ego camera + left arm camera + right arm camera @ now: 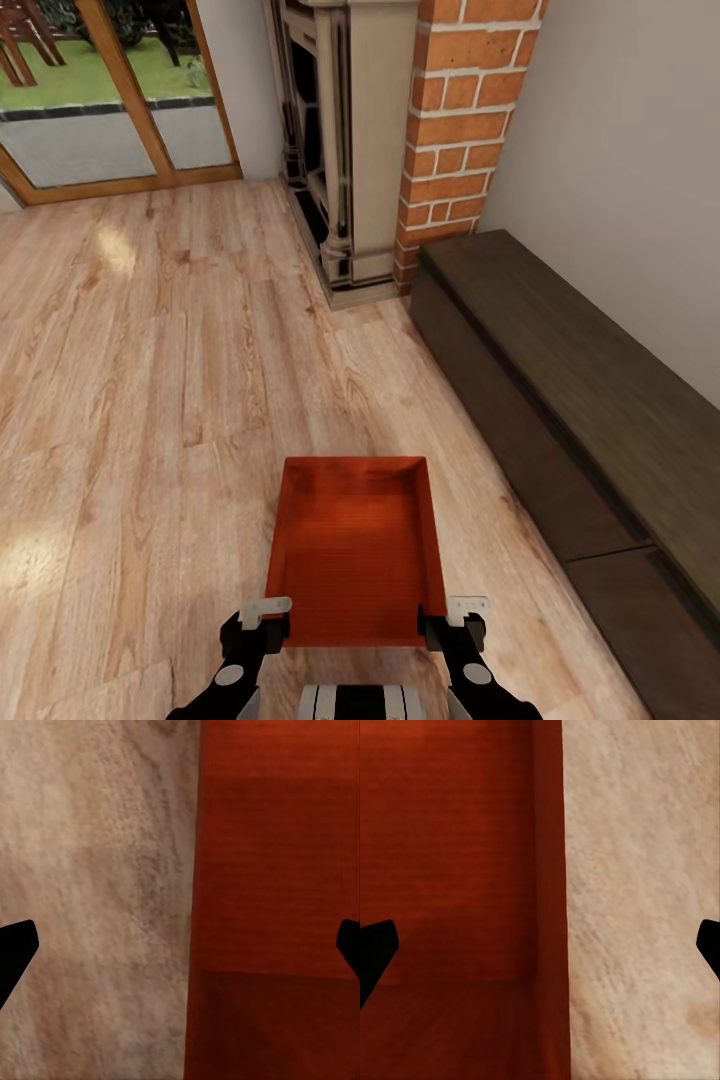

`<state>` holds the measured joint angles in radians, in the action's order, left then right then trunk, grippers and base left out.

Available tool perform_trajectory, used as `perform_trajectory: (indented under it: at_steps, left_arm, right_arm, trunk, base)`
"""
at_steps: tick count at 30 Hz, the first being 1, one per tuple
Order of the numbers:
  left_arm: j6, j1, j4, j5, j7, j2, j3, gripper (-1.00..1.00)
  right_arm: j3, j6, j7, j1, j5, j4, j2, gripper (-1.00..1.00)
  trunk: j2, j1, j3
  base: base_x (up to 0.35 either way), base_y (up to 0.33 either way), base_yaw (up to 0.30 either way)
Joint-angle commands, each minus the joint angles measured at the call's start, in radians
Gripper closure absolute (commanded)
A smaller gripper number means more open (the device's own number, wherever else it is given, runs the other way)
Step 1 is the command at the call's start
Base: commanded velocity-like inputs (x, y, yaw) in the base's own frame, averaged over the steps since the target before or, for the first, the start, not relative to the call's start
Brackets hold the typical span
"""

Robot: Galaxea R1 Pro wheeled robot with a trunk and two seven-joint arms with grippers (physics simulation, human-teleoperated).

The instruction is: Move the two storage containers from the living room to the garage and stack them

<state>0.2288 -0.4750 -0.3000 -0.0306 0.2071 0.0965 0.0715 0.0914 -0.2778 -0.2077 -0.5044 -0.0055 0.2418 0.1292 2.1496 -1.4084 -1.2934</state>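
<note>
Container (355, 550), orange-red and without lid, sits low before me over the wood-plank floor (150, 400) near the brick fireplace (455, 130). My left gripper (268, 622) and right gripper (450, 620) stand spread, each astride one side wall; whether they clamp it I cannot tell.

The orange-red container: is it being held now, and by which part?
Apparently yes: the left claw and right claw sit at the near corners of the storage container, one per side wall; actual clamping cannot be confirmed.

Open plank floor to the left, furniture along the right

The wood-plank floor (150, 400) lies bare from 9 to 12 o'clock of the storage container (355, 550). A dark low bench (570, 400) blocks 1 to 4 o'clock, close beside the container; the brick fireplace (400, 150) stands at 12, well apart.
</note>
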Motion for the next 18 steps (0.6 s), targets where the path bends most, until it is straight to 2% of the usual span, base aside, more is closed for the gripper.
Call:
perform_trajectory:
  at_steps: [1,13,18]
  left_arm:
    - [0.003,-0.001,0.001,-0.003,0.008,-0.001,0.008,-1.0]
    - [0.005,-0.001,-0.001,-0.005,0.008,-0.001,0.007,-1.0]
    - [0.006,-0.001,-0.001,-0.004,0.008,-0.002,0.007,-1.0]
  right_arm:
    - [0.008,-0.001,-0.009,-0.001,-0.001,-0.001,0.0,-1.0]
    - [0.008,-0.001,-0.009,-0.001,-0.001,-0.001,0.0,-1.0]
    - [0.008,-0.001,-0.009,0.0,-0.001,-0.001,0.0,-1.0]
  trunk:
    - [0.007,-0.004,-0.004]
    - [0.091,-0.05,-0.041]
    - [0.091,-0.05,-0.041]
  base:
    - [0.0,0.0,0.0]
    - [0.0,0.0,0.0]
    - [0.0,0.0,0.0]
